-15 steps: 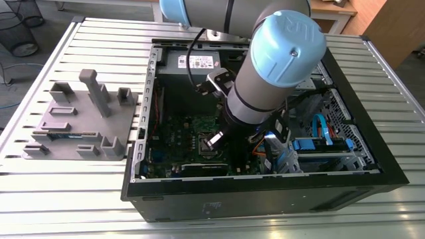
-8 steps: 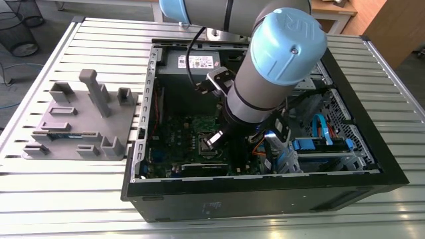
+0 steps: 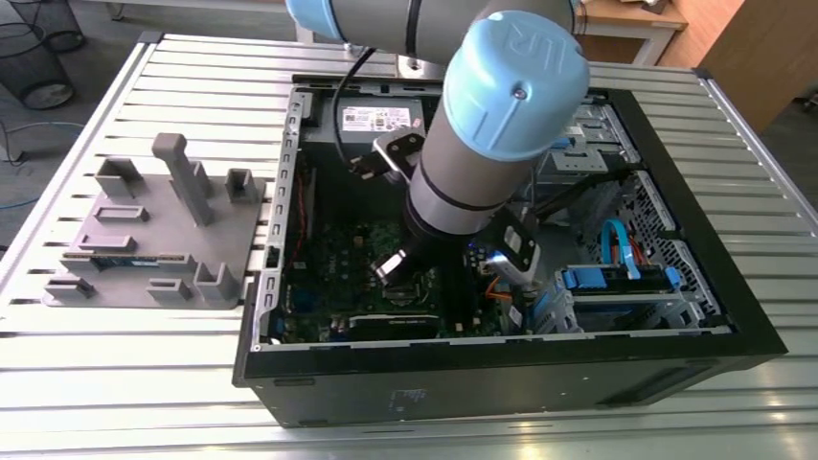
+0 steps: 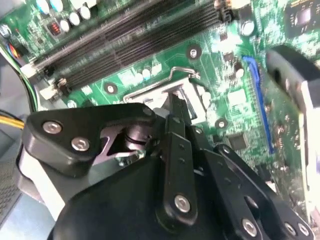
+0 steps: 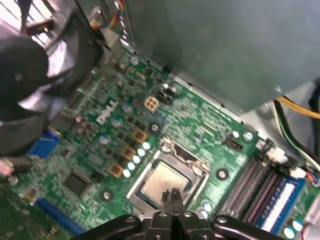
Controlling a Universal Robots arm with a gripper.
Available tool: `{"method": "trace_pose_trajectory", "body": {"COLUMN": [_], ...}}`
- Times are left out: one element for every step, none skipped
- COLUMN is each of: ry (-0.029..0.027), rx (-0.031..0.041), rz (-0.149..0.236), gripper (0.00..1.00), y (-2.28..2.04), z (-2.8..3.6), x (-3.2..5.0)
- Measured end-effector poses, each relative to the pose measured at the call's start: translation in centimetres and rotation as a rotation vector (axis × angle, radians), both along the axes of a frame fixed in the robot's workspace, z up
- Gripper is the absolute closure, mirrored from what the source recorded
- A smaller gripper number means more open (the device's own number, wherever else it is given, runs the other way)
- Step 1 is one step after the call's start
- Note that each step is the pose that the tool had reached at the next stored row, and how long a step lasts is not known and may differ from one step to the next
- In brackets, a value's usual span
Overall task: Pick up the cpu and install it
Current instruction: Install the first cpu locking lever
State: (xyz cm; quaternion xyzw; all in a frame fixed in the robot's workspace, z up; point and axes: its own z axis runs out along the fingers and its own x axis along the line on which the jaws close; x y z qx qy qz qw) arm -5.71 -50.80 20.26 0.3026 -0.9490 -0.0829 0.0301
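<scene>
Cpu: the cpu (image 5: 164, 181) lies flat in its metal frame (image 5: 186, 156) on the green board (image 5: 100, 150), shiny side up.
Cpu and tool: in the first wrist view the tips of the tool (image 5: 170, 195) are right over one edge of the cpu. I cannot tell if they touch it.
Where this is: inside the open computer case (image 3: 511, 369), which lies on the counter (image 3: 153, 383). The arm (image 3: 499, 115) reaches down into the middle of the case.
Around it: long black slots (image 5: 250, 187) run just beside the frame. A big grey box (image 5: 225, 45) is further off on the board's other side. A black fan (image 5: 20, 75) is well apart from the cpu. Blue cables (image 3: 618, 244) are on the exterior view's right, inside the case.
In the way: a thin wire lever (image 4: 172, 75) lies down along the frame, near the tool's tips.
Outside the case: a grey tray (image 3: 141, 240) with little holders is on the counter, on the exterior view's left.
Tool: its two thin fingers (image 5: 164, 196) are pressed together and hold nothing.
</scene>
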Motion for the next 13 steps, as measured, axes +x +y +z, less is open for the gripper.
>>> {"method": "trace_pose_trajectory", "body": {"ry": [-0.0008, -0.0016, -0.0026, -0.0037, -0.005, -0.0061, -0.0076, -0.009, -0.0103, -0.0115, -0.0126, -0.0143, -0.0153], "rx": [0.0006, 0.0009, 0.001, 0.0008, 0.0008, 0.0006, 0.0009, 0.0009, 0.0009, 0.001, 0.0008, 0.0008, 0.001], "rz": [0.0, 0.0, 0.0, 0.0, 0.0, 0.0, 0.0, 0.0, 0.0, 0.0, 0.0, 0.0, 0.0], "gripper": [0.89, 0.89, 0.89, 0.89, 0.89, 0.89, 0.89, 0.89, 0.89, 0.89, 0.89, 0.89, 0.89], "y": [0.1, 0.21, 0.34, 0.47, 0.57, 0.62, 0.64, 0.65, 0.65, 0.65, 0.65, 0.65, 0.65], "z": [0.0, 0.0, 0.01, 0.11, 0.31, 0.64, 0.95, 1.28, 1.63, 1.99, 2.34, 2.49, 2.5], "x": [-0.24, -0.39, -0.45, -0.48, -0.49, -0.5, -0.5, -0.51, -0.51, -0.51, -0.52, -0.53, -0.54]}}
